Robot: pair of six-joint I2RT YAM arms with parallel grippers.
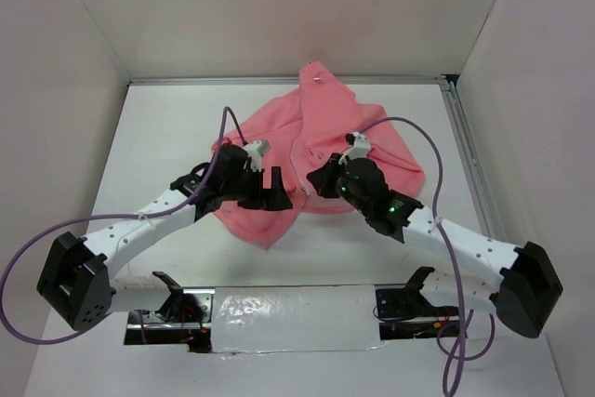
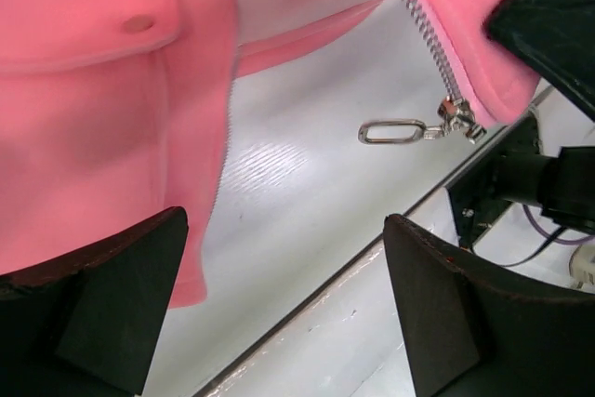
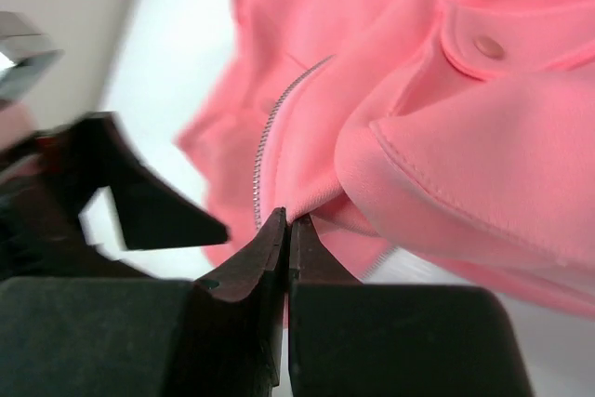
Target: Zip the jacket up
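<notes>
Arms come in from both lower corners of the overhead frame and meet near the middle. On the left, the left tool (image 1: 277, 191) is spread wide with nothing between its fingers, well above the white table (image 1: 167, 137) at the near hem of the jacket (image 1: 325, 137). The jacket lies crumpled at centre, reaching toward the far edge, its front open at the hem. In the left wrist frame the zipper teeth (image 2: 423, 25) run down the upper right to a silver slider, and its ring pull (image 2: 395, 130) sticks out leftward. Further right, the right tool (image 1: 314, 181) is pressed together, pinching the jacket's lower edge beside the zipper.
</notes>
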